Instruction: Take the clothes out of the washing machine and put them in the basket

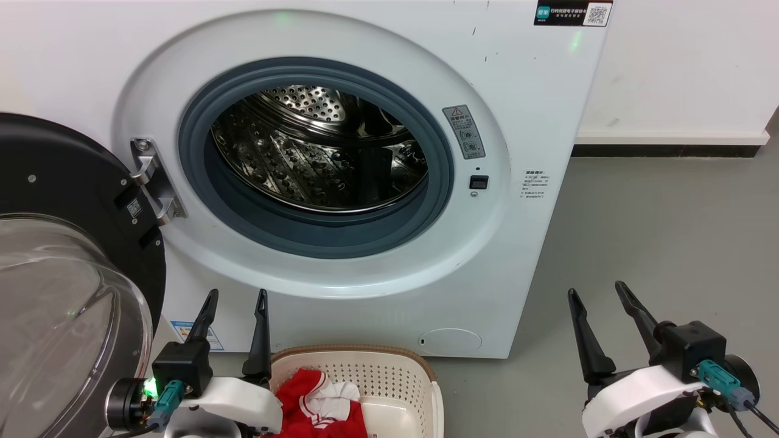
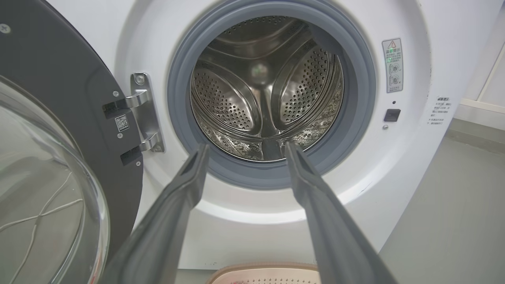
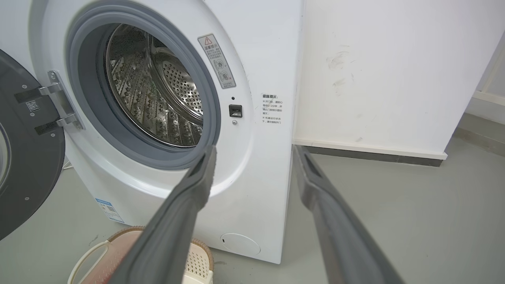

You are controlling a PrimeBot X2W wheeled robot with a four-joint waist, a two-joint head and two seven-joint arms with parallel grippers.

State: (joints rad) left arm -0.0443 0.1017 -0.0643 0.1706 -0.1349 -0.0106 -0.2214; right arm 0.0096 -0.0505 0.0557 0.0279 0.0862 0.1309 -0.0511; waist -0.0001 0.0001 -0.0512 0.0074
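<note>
Red clothes (image 1: 319, 406) are lying against the left edge of the basket (image 1: 389, 372).
I am holding my left gripper (image 1: 238, 294) and right gripper (image 1: 595, 288) wide open, empty, facing the washing machine (image 1: 523, 134).

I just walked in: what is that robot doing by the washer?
It is unloading laundry. The big white front-loading washing machine has its round glass door swung open, and its shiny steel drum looks empty. Red and white clothes lie in the cream plastic basket. The left gripper and right gripper are both open, holding nothing.
</note>
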